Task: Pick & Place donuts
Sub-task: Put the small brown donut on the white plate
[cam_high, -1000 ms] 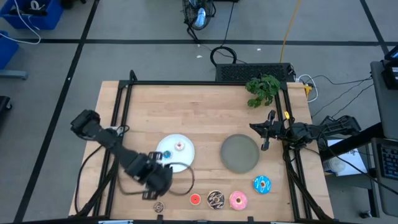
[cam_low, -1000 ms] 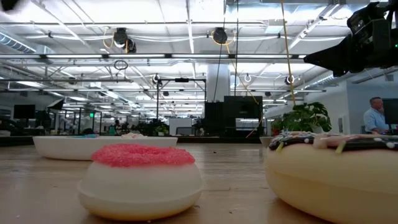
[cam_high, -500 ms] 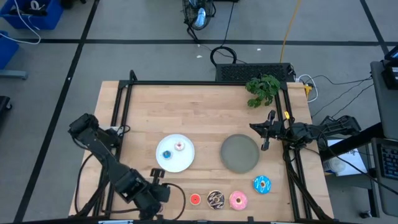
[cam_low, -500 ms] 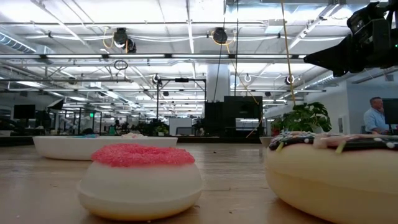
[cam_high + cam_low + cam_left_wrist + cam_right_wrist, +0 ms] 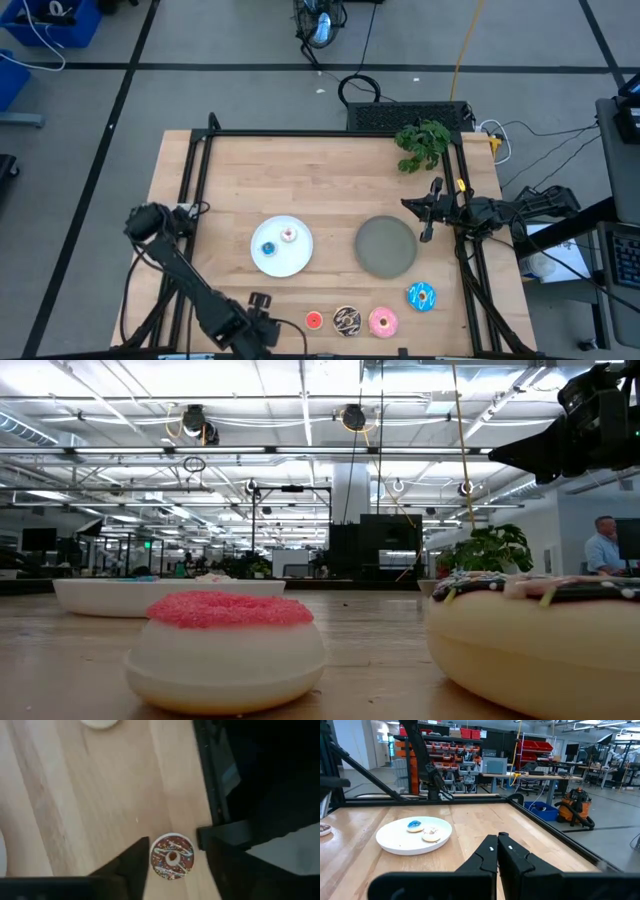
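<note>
My left gripper hangs open at the table's near edge. In the left wrist view its fingers stand on either side of the tiny brown sprinkled donut, which lies flat on the wood; the high view hides that donut under the gripper. The white plate holds the tiny blue donut and the white-pink one. Along the near edge lie the red donut, chocolate donut, pink donut and blue donut. My right gripper waits shut at the right edge.
The grey plate sits right of the white plate with nothing on it. A green plant stands at the far right corner. A black frame rail runs along the table edge beside the brown donut. Bare wood fills the far half.
My left gripper has moved from beside the white plate's near-left rim toward the table's near edge and now stands over the tiny brown donut. The donuts and plates have stayed where they were.
</note>
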Controlling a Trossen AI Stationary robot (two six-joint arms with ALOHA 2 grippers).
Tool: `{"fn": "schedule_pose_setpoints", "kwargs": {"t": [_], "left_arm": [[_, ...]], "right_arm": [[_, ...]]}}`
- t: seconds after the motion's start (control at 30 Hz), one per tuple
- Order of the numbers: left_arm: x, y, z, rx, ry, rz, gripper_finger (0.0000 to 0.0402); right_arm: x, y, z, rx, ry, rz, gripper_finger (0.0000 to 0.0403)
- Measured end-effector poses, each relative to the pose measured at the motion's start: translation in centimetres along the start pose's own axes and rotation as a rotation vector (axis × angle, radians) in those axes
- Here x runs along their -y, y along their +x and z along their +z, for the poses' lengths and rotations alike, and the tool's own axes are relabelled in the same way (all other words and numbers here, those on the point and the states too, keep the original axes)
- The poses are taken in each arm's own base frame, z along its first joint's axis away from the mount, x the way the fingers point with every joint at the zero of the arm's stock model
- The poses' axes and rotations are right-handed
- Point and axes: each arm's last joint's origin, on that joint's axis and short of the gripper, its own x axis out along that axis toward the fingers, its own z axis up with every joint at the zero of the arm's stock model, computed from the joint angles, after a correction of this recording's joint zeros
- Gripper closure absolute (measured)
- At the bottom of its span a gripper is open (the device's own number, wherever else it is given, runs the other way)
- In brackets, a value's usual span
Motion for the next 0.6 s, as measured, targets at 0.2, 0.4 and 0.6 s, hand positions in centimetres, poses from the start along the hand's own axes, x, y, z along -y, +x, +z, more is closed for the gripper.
{"fn": "schedule_pose_setpoints", "kwargs": {"t": [0.2,0.4,0.6], "left_arm": [[0.7,1.4,-0.6,-0.029,-0.012,0.029,0.0104],[1.1,2.7,-1.2,-0.075,0.063,0.049,0.0056],[1.1,2.7,-1.2,-0.064,0.068,0.072,0.0051]], "right_arm": [[0.0,0.0,0.0,0.000,0.027,0.000,0.0403],[0.0,0.0,0.0,0.000,0.020,0.000,0.0403],[0.0,0.0,0.0,0.000,0.016,0.000,0.0403]]}}
